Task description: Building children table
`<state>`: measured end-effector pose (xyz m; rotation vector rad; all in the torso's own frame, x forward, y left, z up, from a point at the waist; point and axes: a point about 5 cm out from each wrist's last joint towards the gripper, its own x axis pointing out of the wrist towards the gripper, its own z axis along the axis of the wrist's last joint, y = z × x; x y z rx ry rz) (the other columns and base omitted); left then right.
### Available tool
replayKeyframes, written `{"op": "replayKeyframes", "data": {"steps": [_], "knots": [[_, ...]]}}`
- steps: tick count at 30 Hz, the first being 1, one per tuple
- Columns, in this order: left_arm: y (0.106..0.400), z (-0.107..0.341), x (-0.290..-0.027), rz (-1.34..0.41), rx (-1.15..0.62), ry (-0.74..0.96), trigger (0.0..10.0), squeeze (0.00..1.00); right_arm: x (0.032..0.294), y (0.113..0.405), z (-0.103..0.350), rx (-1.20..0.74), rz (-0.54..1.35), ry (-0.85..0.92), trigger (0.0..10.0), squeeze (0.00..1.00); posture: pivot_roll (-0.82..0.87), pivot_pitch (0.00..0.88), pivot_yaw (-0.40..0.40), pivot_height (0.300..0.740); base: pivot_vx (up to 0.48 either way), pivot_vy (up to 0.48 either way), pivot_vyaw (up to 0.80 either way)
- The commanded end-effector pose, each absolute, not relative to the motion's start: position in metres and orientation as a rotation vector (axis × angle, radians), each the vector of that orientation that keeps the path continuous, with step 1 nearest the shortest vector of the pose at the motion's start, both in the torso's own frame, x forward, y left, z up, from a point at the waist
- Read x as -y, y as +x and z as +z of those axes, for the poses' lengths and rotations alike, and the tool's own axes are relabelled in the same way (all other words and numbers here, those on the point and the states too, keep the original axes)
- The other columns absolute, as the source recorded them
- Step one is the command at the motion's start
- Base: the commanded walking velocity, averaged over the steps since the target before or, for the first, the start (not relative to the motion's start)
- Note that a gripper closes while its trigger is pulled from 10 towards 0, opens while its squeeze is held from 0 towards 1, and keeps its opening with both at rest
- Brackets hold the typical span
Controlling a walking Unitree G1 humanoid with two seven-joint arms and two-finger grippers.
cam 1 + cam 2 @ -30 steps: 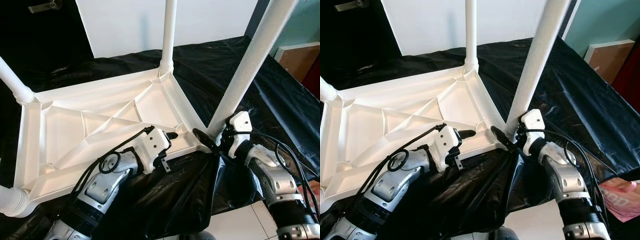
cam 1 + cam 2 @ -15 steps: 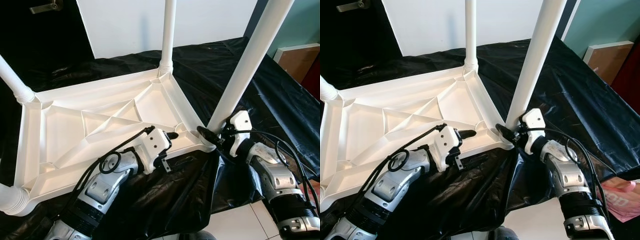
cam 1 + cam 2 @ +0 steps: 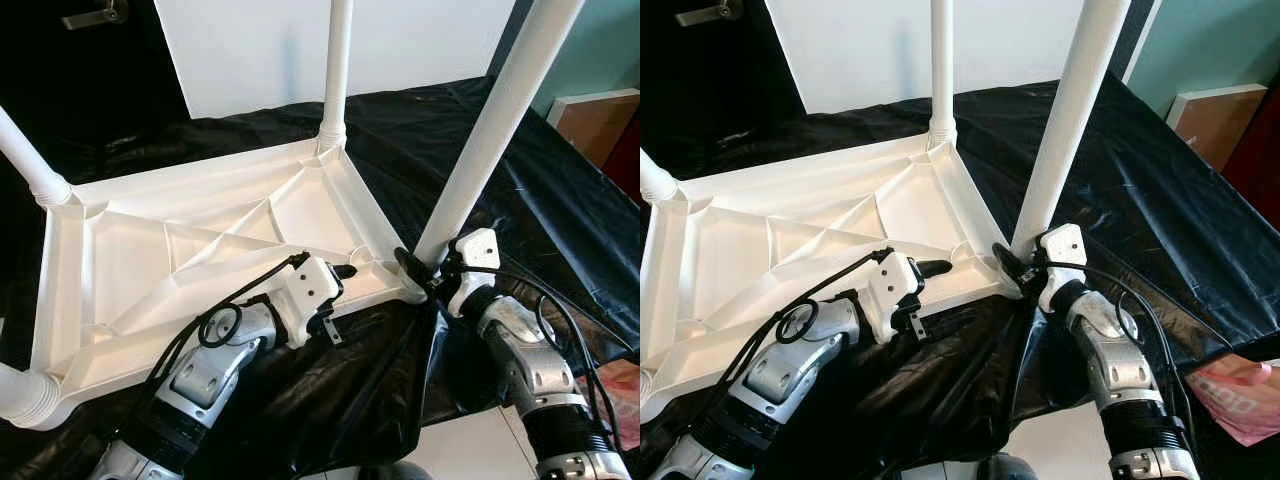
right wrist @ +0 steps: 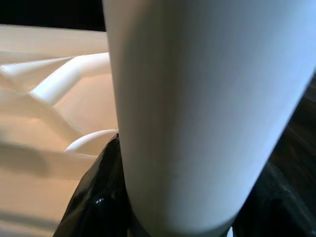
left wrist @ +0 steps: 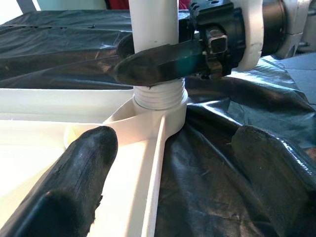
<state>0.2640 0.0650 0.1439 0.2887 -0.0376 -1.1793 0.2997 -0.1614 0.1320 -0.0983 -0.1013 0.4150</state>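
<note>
Four legs stand in the upturned white tabletop (image 3: pixel 200 250), which lies underside-up on the black sheet (image 3: pixel 560 200) across the middle of the frame: one leg at the upper centre (image 3: pixel 335 70), one at the left edge (image 3: pixel 25 160), one at the lower left corner (image 3: pixel 20 395), and the near-right leg (image 3: pixel 490 130) rising to the upper right. You are on that last leg. Your right gripper (image 3: pixel 420 275), right of centre, has its black fingers closed around the base of the near-right leg just above the corner socket (image 5: pixel 158 101); the left wrist view shows one finger (image 5: pixel 163 61) lying across the leg directly over the ribbed collar. Your left gripper (image 5: pixel 173 163) sits at the near edge of the tabletop, low centre, fingers spread apart and holding nothing, one over the white rim and one over the sheet. Judgement: the step in hand is seating or tightening the final leg, so assembly looks nearly complete. The leg tilts in the head views, though camera angle may account for part of that. Next move, as I read it: keep the right grip firm low on the leg, press or twist it fully home, and bring the left gripper down on the rim to stop the tabletop sliding on the slick sheet.
</note>
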Motion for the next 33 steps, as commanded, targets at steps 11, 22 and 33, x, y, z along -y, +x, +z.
{"op": "replayKeyframes", "data": {"steps": [11,22,33], "knots": [[0.260,0.142,-0.062,-1.245,0.023,0.310,10.0,0.00,0.150,0.292,0.110,0.000,0.042,0.020,10.0,0.00,0.00,0.092,-0.033,0.740,0.000,0.000,0.00],[0.259,0.142,-0.064,-1.237,0.021,0.311,10.0,0.00,0.137,0.285,0.108,-0.030,-0.118,0.065,10.0,0.00,0.01,0.086,-0.035,0.740,0.000,0.000,0.00],[0.260,0.142,-0.062,-1.241,0.025,0.313,10.0,0.00,0.135,0.284,0.117,0.001,-0.129,0.045,10.0,1.00,0.00,0.083,-0.035,0.740,0.000,0.000,0.00]]}}
